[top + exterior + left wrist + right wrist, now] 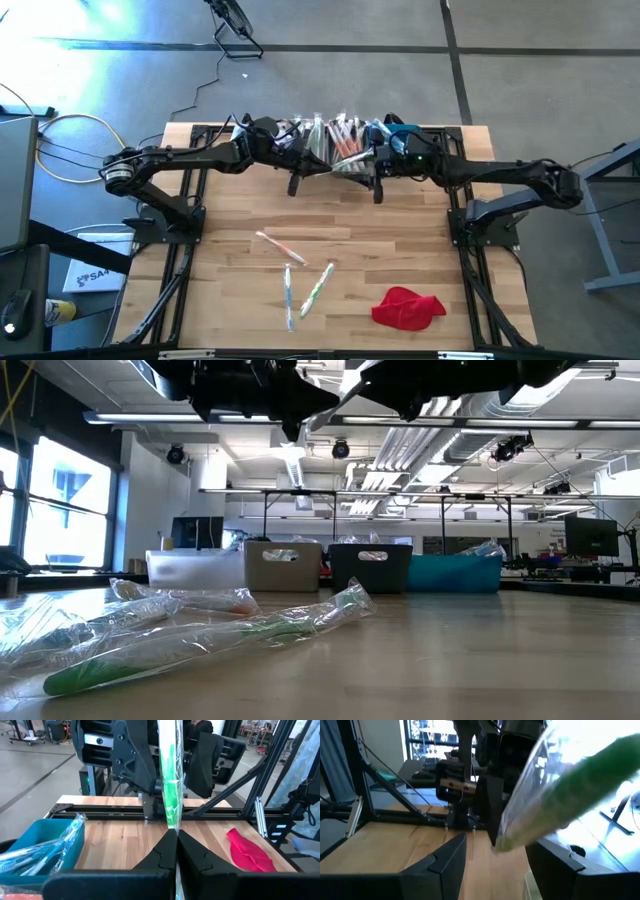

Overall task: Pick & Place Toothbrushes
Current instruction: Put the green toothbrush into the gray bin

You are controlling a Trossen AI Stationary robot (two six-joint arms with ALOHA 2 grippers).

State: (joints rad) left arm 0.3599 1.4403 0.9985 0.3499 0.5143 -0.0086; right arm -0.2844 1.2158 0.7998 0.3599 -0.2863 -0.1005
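Note:
A green toothbrush (171,780) in a clear wrapper is held in the air over the far middle of the table. My left gripper (176,832) is shut on it, reaching in level from the table's left. My right gripper (500,857) faces it from the right and is open. The toothbrush's other end (560,790) stands between its spread fingers; whether it touches them I cannot tell. Three more wrapped toothbrushes (280,245) (289,295) (317,287) lie flat on the wood nearer the front. My left gripper pinches the clear wrapper at the near end of the green toothbrush (174,822) between its two fingers. The fingers lie level and point toward the table's right. The toothbrush sticks out past the fingertips toward my right gripper, lifted clear of the table.
A row of bins stands along the far edge: white (195,568), beige (283,565), dark grey (370,565) and blue (455,572). The blue bin (45,840) holds blue toothbrushes. A red cloth (408,307) lies at the front right. Bare wood stretches across the table's middle.

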